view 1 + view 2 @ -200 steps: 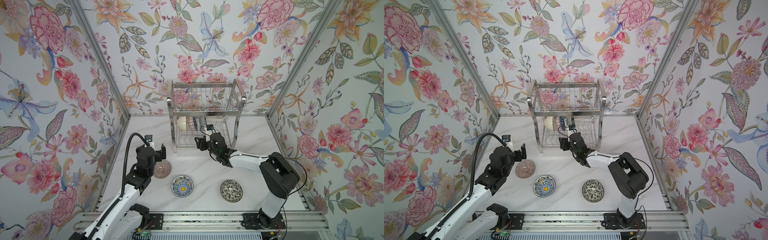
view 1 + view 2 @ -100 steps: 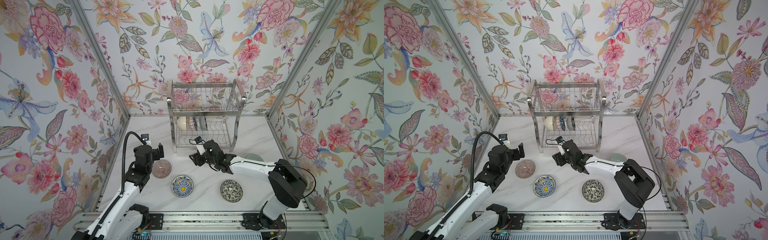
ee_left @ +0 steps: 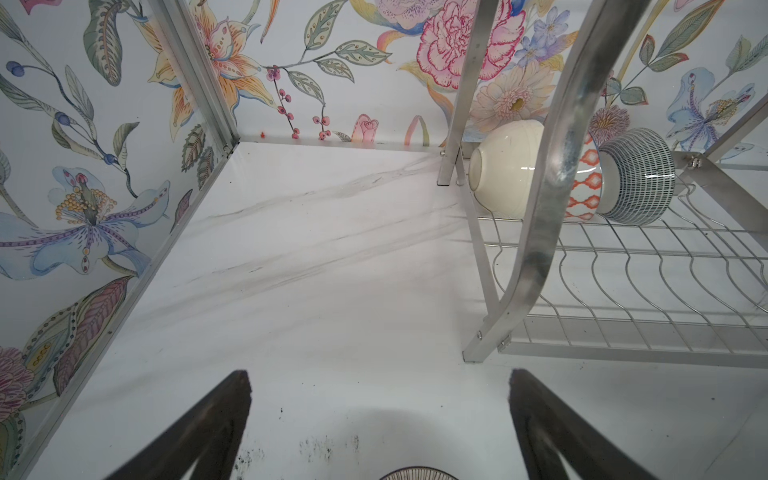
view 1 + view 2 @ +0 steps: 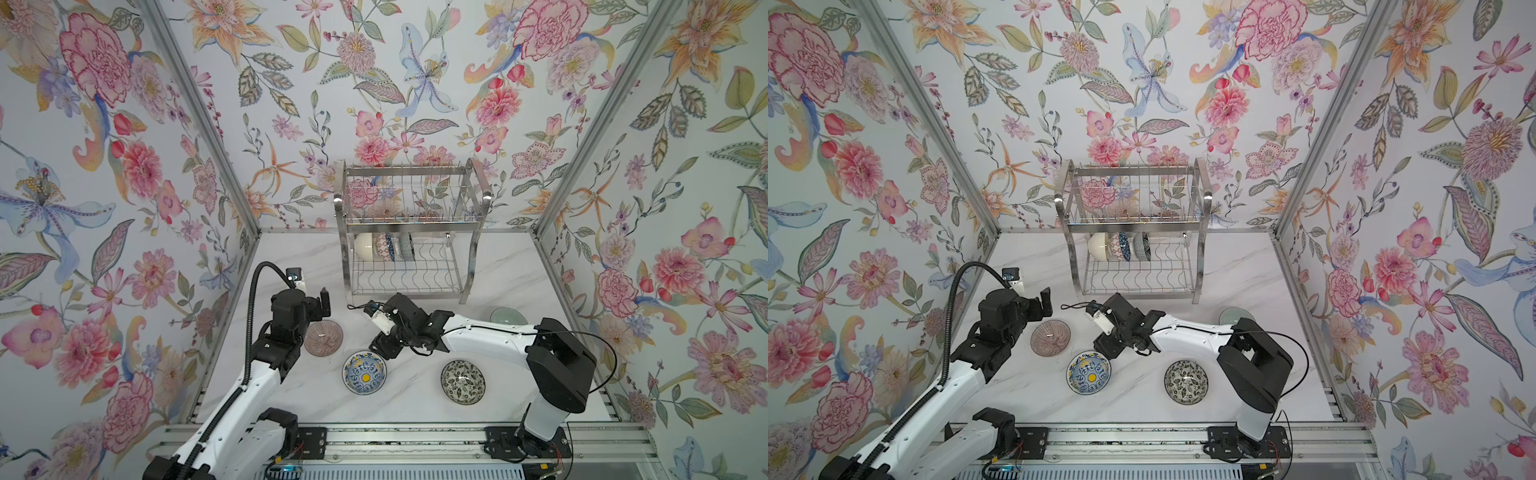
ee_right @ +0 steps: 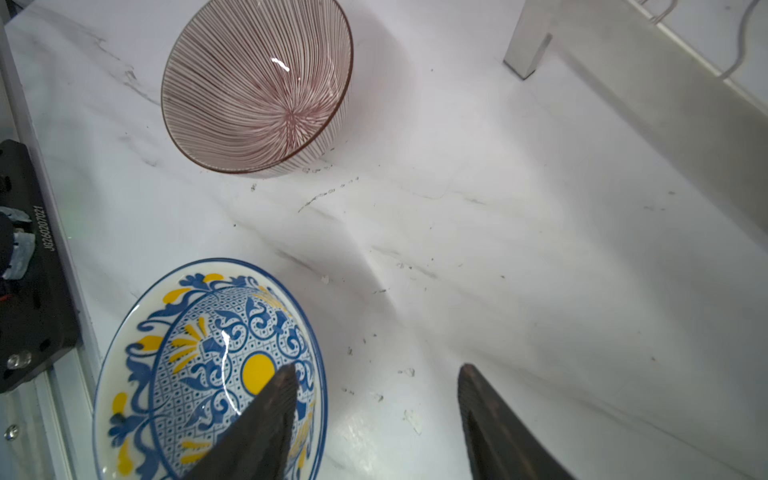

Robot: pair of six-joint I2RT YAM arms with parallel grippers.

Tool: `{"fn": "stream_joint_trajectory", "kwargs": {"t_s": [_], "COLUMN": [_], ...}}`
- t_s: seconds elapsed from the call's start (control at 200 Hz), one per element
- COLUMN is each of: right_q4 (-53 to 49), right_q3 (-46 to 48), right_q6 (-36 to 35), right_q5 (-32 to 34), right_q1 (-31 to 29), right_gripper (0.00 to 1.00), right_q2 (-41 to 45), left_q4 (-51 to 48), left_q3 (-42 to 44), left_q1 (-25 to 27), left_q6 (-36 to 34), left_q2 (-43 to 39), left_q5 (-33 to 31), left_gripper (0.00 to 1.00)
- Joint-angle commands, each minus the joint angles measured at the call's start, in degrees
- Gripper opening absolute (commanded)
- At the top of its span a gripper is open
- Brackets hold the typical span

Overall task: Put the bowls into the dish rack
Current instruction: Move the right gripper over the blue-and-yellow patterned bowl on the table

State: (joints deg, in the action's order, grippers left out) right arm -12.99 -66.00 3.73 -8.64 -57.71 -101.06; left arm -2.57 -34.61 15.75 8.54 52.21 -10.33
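Observation:
The dish rack [image 4: 409, 226] [image 4: 1133, 226] stands at the back with three bowls on edge on its lower shelf, the cream one [image 3: 507, 174] outermost. A mauve ribbed bowl [image 4: 323, 337] [image 5: 257, 83], a blue-white yellow-centred bowl [image 4: 364, 372] [image 5: 199, 353], a black-white leafy bowl [image 4: 463, 381] and a pale green bowl [image 4: 508, 316] sit on the table. My left gripper [image 4: 318, 309] [image 3: 378, 374] is open just behind the mauve bowl. My right gripper [image 4: 380, 347] [image 5: 378, 368] is open, one finger over the yellow-centred bowl's inside and the other outside its rim.
The rack's near left leg [image 5: 528, 41] [image 3: 473, 353] stands close behind both grippers. Flowered walls close in the white marble table [image 4: 415, 407] on three sides. An aluminium rail [image 4: 399, 436] runs along the front edge.
My right gripper has drawn back from the rack front and swung down to the yellow-centred bowl, its jaws narrowing slightly. The left gripper has shifted a little by the mauve bowl.

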Motion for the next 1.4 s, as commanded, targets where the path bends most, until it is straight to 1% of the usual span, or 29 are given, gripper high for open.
{"fn": "stream_joint_trajectory", "kwargs": {"t_s": [0.0, 0.285, 0.49, 0.801, 1.001, 1.286, 1.396], "right_q4": [-5.85, -10.53, -13.66, -14.99, -15.66, -13.79, -12.03], "right_q3": [-3.01, -6.40, -8.62, -8.47, -5.95, 1.30, 2.62], "right_q6": [-2.11, -3.20, -3.38, -0.70, 1.21, 5.04, 6.52], "right_q5": [-0.62, 1.89, 5.45, 12.50, 17.85, 21.75, 22.96], "right_q1": [-1.21, -2.71, -3.33, -3.46, -2.13, 3.80, 5.02], "right_gripper": [0.62, 0.59, 0.58, 0.57, 0.56, 0.56, 0.56], "right_q2": [-2.13, -5.94, -7.95, -7.85, -5.06, 2.00, 4.08], "left_q4": [-0.33, -0.09, -0.07, -0.33, -0.37, -0.47, -0.52], "left_q3": [-1.68, -1.69, -1.73, -1.95, -1.95, -2.00, -1.91], "left_q1": [-0.54, -0.54, -0.54, -0.58, -0.56, -0.55, -0.60], "left_q6": [0.52, 0.61, 0.61, 0.34, 0.34, 0.41, 0.41], "left_q2": [0.37, 0.75, 1.14, 1.09, 1.10, 0.83, 0.70], "left_q5": [1.10, 1.54, 1.65, 0.09, 0.06, 0.12, 0.13], "left_gripper": [0.99, 0.99, 0.99, 0.99, 0.99, 0.99, 0.99]}}
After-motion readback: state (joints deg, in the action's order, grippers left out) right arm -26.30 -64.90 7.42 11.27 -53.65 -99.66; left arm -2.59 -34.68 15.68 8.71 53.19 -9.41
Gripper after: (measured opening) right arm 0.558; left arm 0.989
